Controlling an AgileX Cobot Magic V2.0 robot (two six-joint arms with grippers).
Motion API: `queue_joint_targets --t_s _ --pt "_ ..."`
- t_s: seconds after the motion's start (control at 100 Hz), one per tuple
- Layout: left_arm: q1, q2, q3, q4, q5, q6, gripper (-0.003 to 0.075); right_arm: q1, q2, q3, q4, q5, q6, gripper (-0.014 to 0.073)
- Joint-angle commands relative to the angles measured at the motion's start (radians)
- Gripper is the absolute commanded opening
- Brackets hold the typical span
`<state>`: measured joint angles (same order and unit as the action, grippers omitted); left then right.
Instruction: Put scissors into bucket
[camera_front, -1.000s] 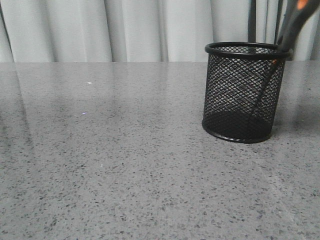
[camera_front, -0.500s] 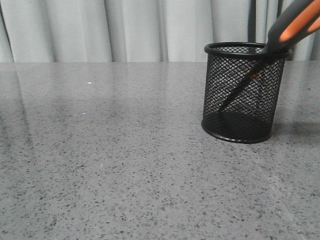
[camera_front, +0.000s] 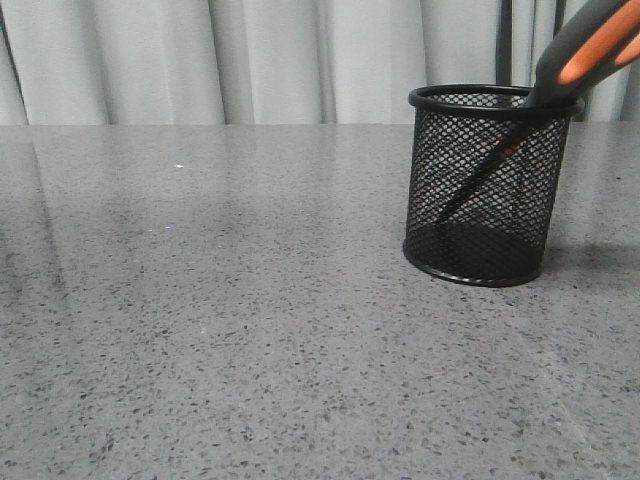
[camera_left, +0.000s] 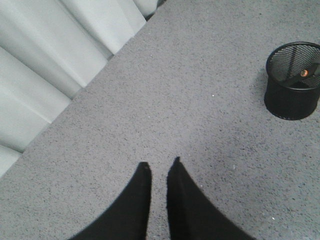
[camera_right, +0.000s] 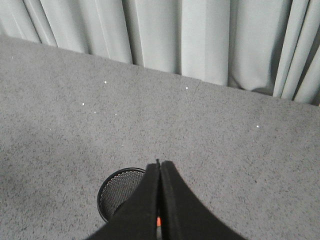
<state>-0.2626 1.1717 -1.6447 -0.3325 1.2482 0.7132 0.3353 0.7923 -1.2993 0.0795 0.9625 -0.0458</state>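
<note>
The black mesh bucket stands upright on the right of the table. The scissors are inside it, blades down. Their grey and orange handle leans on the right rim and sticks out above it. In the left wrist view the bucket is far off, with the orange of the scissors at its mouth. My right gripper is shut, high above the bucket. A sliver of the orange scissors handle shows between its fingers. My left gripper is slightly open and empty over bare table.
The grey speckled table reaches back to pale curtains along its far edge. Neither arm shows in the front view.
One second ago the scissors stood steeper in the bucket. They have tipped so the blade tip points left and the handle rests on the rim. Neither the scissors nor the bucket moved in the last half second.
</note>
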Motion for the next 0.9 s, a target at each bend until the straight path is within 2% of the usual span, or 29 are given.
queue_joint_targets --t_s 0.0,0.12,0.27,0.48,0.65,0.75,0.89 --pt "0.004 -0.016 -0.021 -0.045 -0.043 -0.027 -0.0021 -0.002 -0.052 0.07 -0.011 -0.176 0.003 -0.0054" --pt "0.004 -0.049 0.021 -0.079 -0.102 -0.038 -0.0021 -0.002 -0.122 0.188 -0.011 -0.269 0.012 -0.0054" --pt "0.004 -0.161 0.184 -0.107 -0.323 -0.038 -0.0021 -0.002 -0.22 0.319 -0.011 -0.366 0.028 -0.0054" --pt "0.004 -0.421 0.607 -0.127 -0.684 -0.038 -0.0021 -0.002 -0.381 0.529 -0.011 -0.53 0.028 -0.0054" --pt "0.004 -0.678 0.978 -0.245 -0.928 -0.038 -0.0021 -0.002 -0.503 0.7 -0.011 -0.595 0.028 -0.0054" --pt "0.004 -0.833 1.133 -0.303 -1.0 -0.038 -0.0021 -0.002 -0.567 0.786 -0.011 -0.607 0.028 -0.0054" --pt "0.004 -1.014 1.263 -0.32 -1.001 -0.038 -0.0021 -0.002 -0.651 0.872 -0.011 -0.607 0.028 -0.0054"
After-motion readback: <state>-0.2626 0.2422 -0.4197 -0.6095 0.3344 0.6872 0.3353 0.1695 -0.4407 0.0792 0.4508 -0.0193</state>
